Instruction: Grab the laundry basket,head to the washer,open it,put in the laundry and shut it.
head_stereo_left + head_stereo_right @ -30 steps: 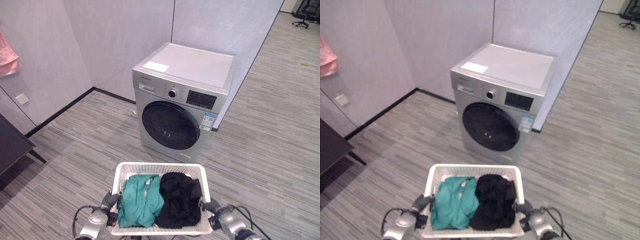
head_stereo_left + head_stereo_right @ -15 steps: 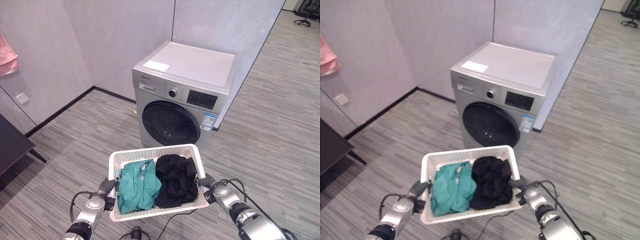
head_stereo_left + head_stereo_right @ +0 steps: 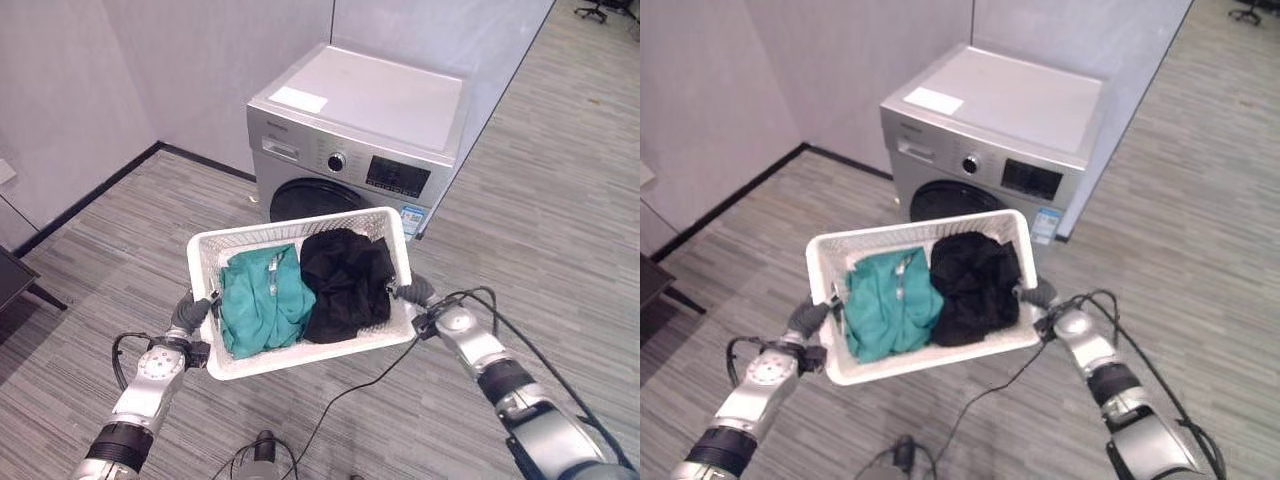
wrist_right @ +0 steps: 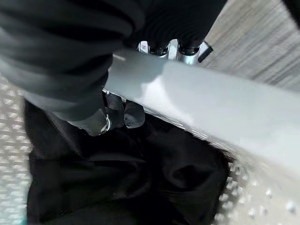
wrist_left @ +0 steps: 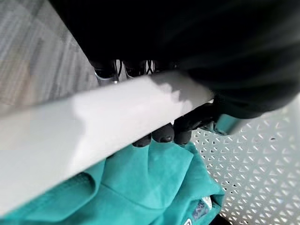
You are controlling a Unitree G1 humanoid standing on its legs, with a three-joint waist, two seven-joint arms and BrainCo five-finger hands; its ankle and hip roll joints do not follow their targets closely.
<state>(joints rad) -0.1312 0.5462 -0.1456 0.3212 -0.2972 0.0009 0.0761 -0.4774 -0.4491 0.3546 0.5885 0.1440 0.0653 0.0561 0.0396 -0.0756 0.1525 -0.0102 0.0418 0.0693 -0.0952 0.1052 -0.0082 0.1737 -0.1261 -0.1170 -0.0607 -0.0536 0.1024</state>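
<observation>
Grey striped plank floor (image 3: 560, 210), running across the whole room. Pale grey panelled walls (image 3: 170, 60), meeting in a corner, with a black skirting strip (image 3: 90, 195) along their foot. Dark low furniture piece with a slanted leg (image 3: 18, 280), standing at the room's left edge. Black wheeled office chair (image 3: 590, 8), standing far off at the upper right.

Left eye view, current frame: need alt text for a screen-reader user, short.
The robot holds a white laundry basket in the air with both hands, the left hand and the right hand each gripping a side rim. Inside lie a teal garment and a black garment. Just beyond stands a silver front-loading washer, door shut, on grey striped flooring.
</observation>
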